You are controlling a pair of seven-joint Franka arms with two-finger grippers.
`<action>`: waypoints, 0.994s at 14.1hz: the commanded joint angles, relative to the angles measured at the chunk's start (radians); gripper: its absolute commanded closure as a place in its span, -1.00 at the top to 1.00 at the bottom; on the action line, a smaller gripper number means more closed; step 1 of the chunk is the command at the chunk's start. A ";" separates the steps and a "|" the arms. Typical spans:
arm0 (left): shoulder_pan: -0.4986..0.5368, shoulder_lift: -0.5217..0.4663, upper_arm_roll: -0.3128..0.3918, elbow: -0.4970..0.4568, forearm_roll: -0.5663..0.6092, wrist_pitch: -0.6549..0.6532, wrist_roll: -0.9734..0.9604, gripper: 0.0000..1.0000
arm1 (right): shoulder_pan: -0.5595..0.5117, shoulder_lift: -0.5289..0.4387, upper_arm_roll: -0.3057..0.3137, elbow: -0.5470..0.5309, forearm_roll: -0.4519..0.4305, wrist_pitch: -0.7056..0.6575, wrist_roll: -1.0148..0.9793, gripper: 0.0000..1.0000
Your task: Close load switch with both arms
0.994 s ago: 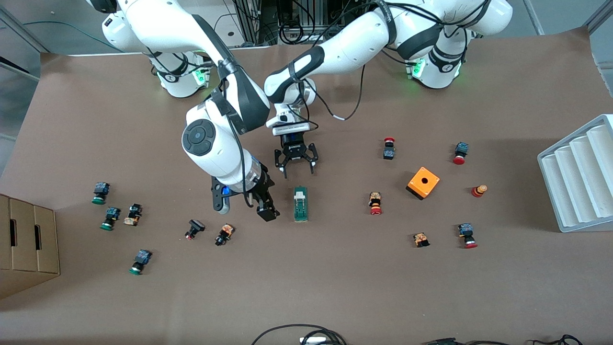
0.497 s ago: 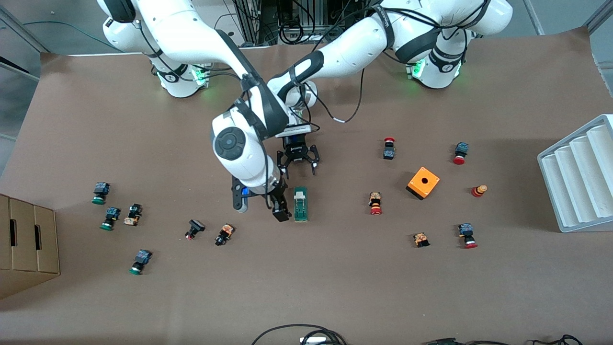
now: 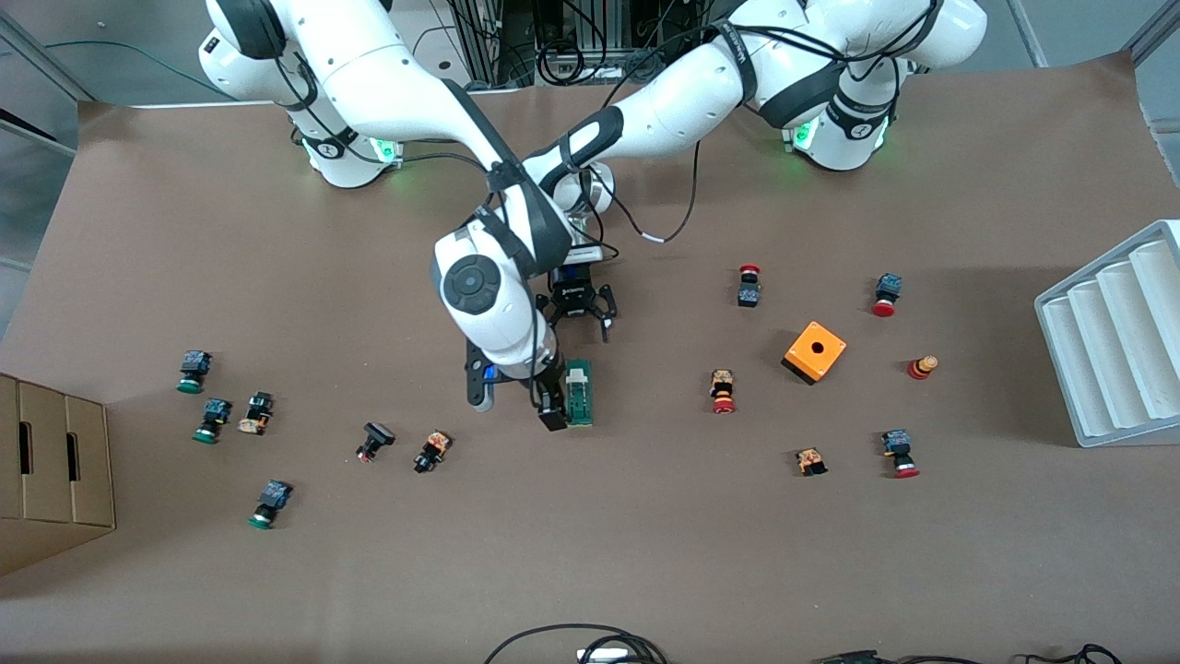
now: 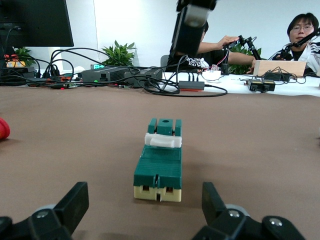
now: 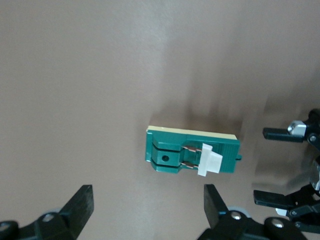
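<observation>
The load switch, a narrow green block with a white lever tab, lies flat near the middle of the table. My left gripper is low over the table just past the switch's lever end, toward the arms' bases. It is open, and its fingers flank empty table in front of the switch. My right gripper hangs beside the switch's long side, on the right arm's end of the table. It is open and holds nothing. In the right wrist view the switch lies apart from the gripper.
Small red- and green-capped push buttons lie scattered toward both ends of the table. An orange square box stands toward the left arm's end, with a white ribbed rack at that edge. A cardboard box sits at the right arm's end.
The right arm has lowered its gripper and moved it slightly closer to the load switch. The left gripper has barely shifted. The switch has not moved.
</observation>
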 commanded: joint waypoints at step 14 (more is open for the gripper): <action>0.005 0.052 0.025 0.059 0.053 0.010 -0.011 1.00 | 0.056 -0.005 0.009 -0.145 0.031 0.142 0.024 0.35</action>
